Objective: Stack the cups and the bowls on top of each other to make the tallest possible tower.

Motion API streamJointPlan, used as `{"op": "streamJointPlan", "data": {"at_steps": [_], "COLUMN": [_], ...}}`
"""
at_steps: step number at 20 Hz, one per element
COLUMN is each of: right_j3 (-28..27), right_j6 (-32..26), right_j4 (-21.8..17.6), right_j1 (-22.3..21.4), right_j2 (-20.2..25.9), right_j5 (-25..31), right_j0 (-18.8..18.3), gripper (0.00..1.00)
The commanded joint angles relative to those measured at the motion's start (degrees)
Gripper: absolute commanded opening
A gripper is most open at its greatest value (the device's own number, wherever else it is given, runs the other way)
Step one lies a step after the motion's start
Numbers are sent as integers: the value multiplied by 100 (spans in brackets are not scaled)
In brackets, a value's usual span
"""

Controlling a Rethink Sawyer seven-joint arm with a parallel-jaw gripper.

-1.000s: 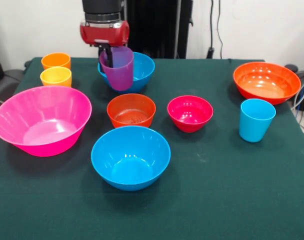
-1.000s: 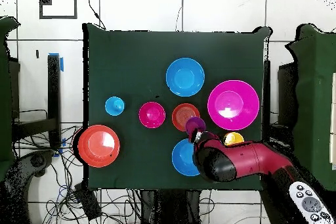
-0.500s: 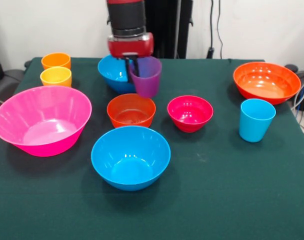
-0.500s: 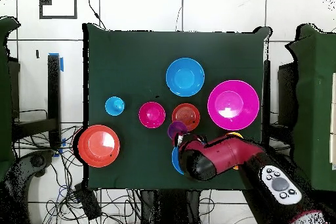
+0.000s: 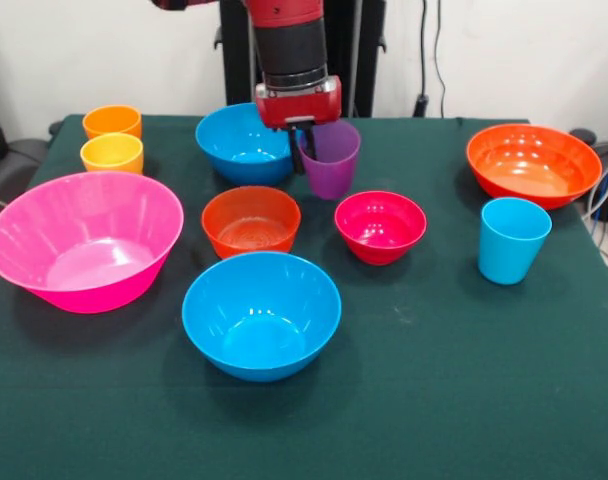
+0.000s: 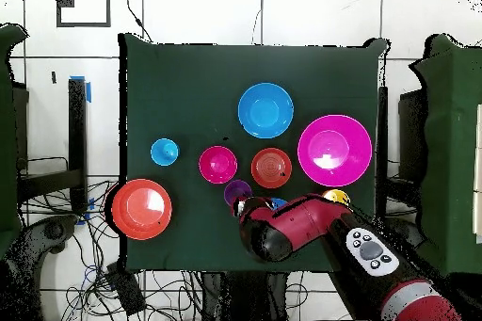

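Note:
My gripper [image 5: 304, 150] is shut on the near-left rim of the translucent purple cup [image 5: 331, 160] and holds it upright, just right of the far blue bowl [image 5: 240, 144] and behind the small magenta-red bowl [image 5: 380, 226]. In the overhead view the purple cup [image 6: 236, 192] shows at the end of the arm [image 6: 292, 228]. The small orange bowl [image 5: 250, 220], the near blue bowl [image 5: 261, 313] and the large pink bowl [image 5: 84, 240] stand in front. The wide orange-red bowl [image 5: 533, 164] and the light blue cup [image 5: 512, 239] are at the right. The orange cup [image 5: 112, 121] and the yellow cup [image 5: 112, 153] are at the far left.
The green table [image 5: 464, 400] runs to its edge by the orange-red bowl at the right. In the overhead view the arm covers most of the far blue bowl and part of the yellow cup [image 6: 336, 196]. Cables lie on the floor around the table.
My gripper has carried the purple cup to the right in the front view, from in front of the far blue bowl to beside it. The small orange bowl has shifted slightly left.

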Motion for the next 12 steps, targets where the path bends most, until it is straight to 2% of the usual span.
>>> {"op": "streamJointPlan", "data": {"at_steps": [1, 6, 12], "right_j3": [-529, -513, -256], "right_j6": [-333, -803, -1038], "right_j4": [-201, 30, 315], "right_j1": [-49, -301, -779], "right_j2": [62, 477, 716], "right_j5": [227, 700, 1125], "right_j0": [-11, -302, -476], "gripper": [0, 0, 0]}}
